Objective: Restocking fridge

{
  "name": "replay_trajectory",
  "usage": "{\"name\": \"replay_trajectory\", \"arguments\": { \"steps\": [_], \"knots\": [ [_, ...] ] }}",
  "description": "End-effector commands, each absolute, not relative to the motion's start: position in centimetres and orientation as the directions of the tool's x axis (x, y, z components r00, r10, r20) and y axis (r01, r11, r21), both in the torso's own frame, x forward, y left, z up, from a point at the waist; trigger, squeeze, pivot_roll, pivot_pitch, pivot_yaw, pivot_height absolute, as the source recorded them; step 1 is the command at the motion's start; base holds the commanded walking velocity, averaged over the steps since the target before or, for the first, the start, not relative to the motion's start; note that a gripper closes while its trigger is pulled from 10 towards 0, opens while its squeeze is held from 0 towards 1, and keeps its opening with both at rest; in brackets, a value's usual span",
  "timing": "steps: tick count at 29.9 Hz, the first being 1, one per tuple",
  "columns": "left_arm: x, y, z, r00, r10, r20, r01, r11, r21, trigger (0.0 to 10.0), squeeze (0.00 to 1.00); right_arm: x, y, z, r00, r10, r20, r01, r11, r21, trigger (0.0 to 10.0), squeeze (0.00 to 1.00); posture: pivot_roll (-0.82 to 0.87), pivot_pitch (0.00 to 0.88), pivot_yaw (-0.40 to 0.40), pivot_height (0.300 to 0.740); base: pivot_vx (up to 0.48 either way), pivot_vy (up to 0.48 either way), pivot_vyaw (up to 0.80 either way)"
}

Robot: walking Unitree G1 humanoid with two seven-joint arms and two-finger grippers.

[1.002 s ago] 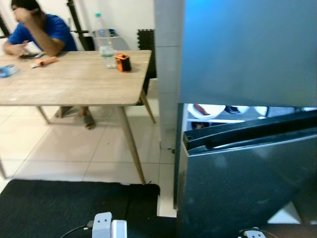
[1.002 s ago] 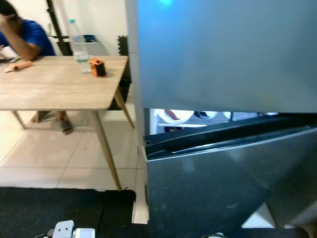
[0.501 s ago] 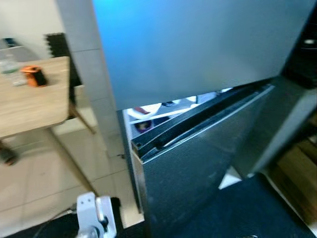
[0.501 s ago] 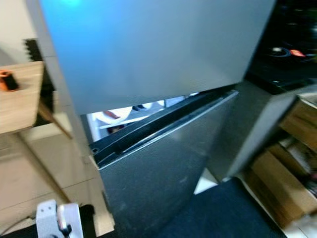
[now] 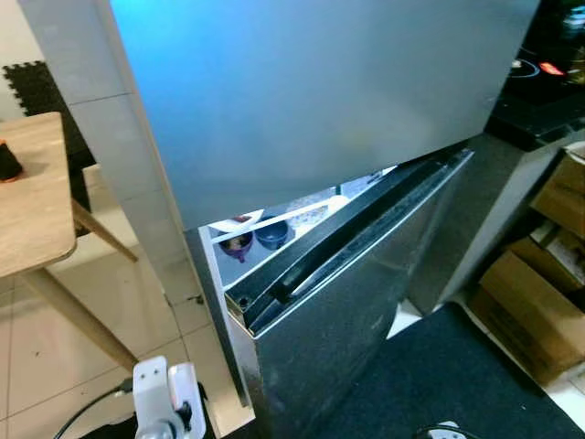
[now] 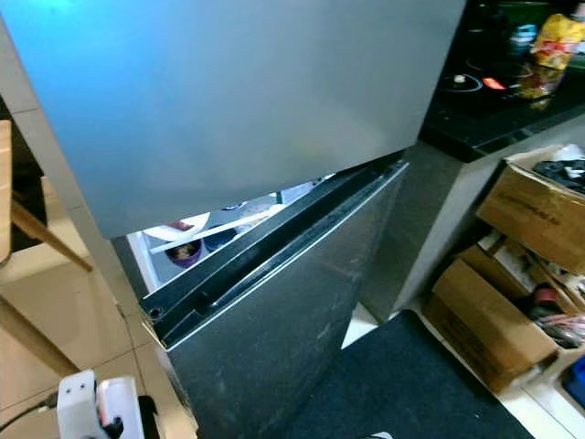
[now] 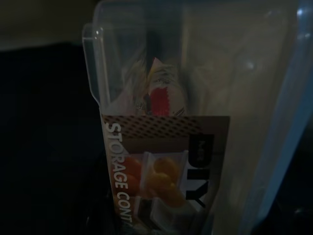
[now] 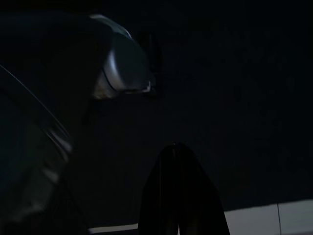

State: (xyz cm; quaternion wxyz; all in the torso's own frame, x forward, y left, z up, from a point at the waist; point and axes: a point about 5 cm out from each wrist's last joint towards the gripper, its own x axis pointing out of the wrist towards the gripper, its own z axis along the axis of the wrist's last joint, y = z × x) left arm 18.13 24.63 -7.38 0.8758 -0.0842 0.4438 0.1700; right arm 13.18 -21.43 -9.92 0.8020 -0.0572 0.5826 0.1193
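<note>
The view has swung right, bringing cardboard boxes (image 6: 526,215) into sight. The fridge's lower door (image 5: 356,274) stands ajar. The left gripper holds a clear storage container (image 7: 195,122); right gripper's (image 8: 182,196) opening cannot be told.

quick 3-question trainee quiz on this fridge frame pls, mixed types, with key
1. True or false: the fridge's lower door is shut tight.
2. Multiple choice: what fills the left wrist view? A) a banana B) a clear plastic storage container with a printed label C) a milk carton
3. Fill in: the cardboard boxes stand on the robot's ____ side of the fridge.

Key: 1 false, it stands ajar, and bowls on a shelf show through the gap. 2 B. 3 right.
</note>
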Motion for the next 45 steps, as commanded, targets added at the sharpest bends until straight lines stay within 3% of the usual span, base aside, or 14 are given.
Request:
{"name": "replay_trajectory", "arguments": {
  "steps": [1,31,45],
  "knots": [
    [17.7,24.0,-7.7,0.535,0.207,-0.819,-0.348,0.937,0.01,10.0,0.0,12.9,-21.4,-10.0,0.281,0.114,-0.953,-0.256,0.966,0.04,10.0,0.0,-0.07,0.0,0.026,0.74,0.0,0.0,0.0],
    [16.0,23.1,-8.8,0.478,0.162,-0.863,-0.323,0.947,0.0,10.0,0.0,11.4,-21.5,-10.6,0.235,0.074,-0.969,-0.329,0.944,-0.008,10.0,0.0,-0.07,0.0,0.023,0.74,-0.049,0.0,0.0],
    [15.7,22.9,-9.0,0.469,0.154,-0.87,-0.322,0.947,-0.005,10.0,0.0,10.9,-22.3,-10.5,0.227,0.059,-0.972,-0.33,0.944,-0.02,10.0,0.0,-0.07,0.0,0.023,0.74,-0.311,0.0,0.0]
  ]
}}
